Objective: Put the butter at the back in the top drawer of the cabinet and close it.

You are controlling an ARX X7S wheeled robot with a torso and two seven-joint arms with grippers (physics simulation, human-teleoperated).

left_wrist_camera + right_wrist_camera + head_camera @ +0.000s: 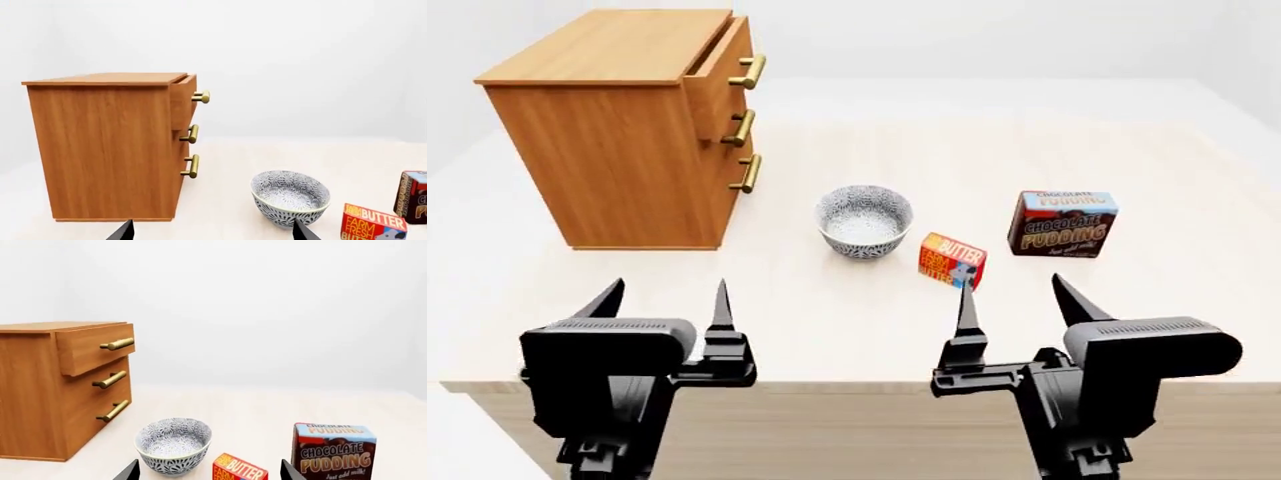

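Observation:
The butter (pixel 952 260) is a small red and orange carton standing on the table right of the bowl; it also shows in the left wrist view (pixel 371 224) and the right wrist view (pixel 239 469). The cabinet (pixel 614 130) stands at the far left. Its top drawer (pixel 723 62) is pulled out a little, brass handle (pixel 747 71) showing; it also shows in the wrist views (pixel 182 100) (pixel 93 347). My left gripper (pixel 661 300) is open and empty near the table's front edge. My right gripper (pixel 1014 297) is open and empty, just in front of the butter.
A patterned grey-and-white bowl (pixel 864 220) sits mid-table between cabinet and butter. A dark-brown-and-blue chocolate pudding box (pixel 1062 224) stands to the right of the butter. The two lower drawers (pixel 731 150) are shut. The table's front edge (pixel 854 385) is just below the grippers.

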